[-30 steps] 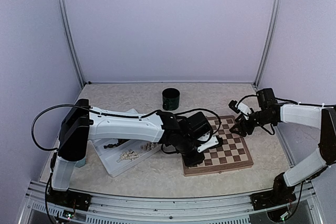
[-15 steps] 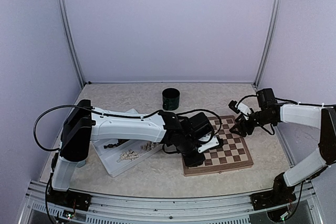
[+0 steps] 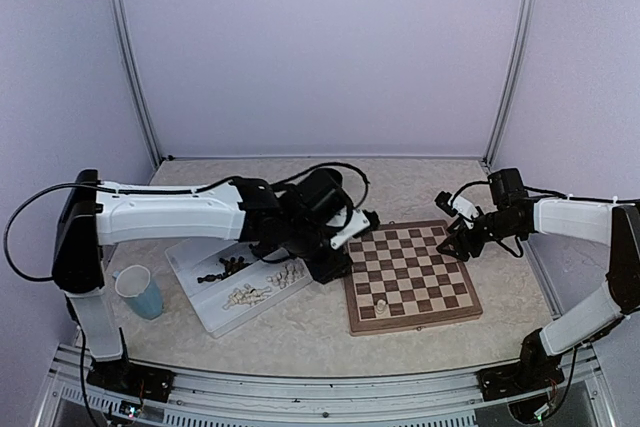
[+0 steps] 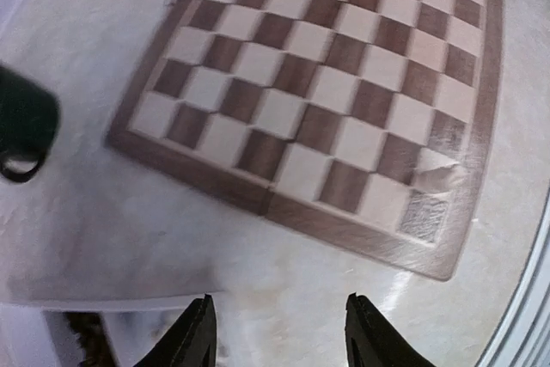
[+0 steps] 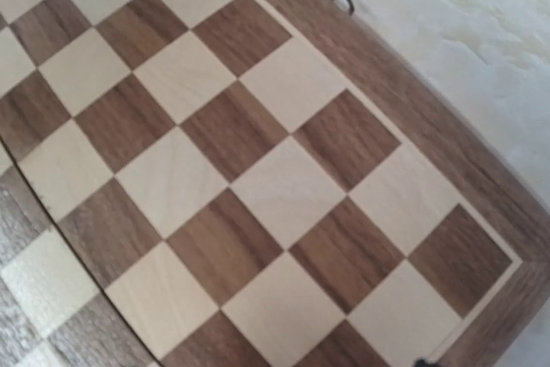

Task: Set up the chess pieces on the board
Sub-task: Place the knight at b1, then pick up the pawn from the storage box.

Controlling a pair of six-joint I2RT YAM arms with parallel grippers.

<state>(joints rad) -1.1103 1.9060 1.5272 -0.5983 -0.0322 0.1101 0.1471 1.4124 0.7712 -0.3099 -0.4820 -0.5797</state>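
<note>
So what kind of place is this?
Probably a robot test booth in a lab: plain lilac walls, metal frame poles, and a left arm and right arm bolted to a table with a chessboard.

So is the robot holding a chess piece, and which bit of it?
The left gripper holds nothing: its fingers stand apart with only table between them. The right gripper hangs over the chessboard, too small to tell.

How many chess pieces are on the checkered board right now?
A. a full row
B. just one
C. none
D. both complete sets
B: a single cream piece sits near the near-left corner of the board and every other square is bare, while the other pieces lie in the white tray.
</note>
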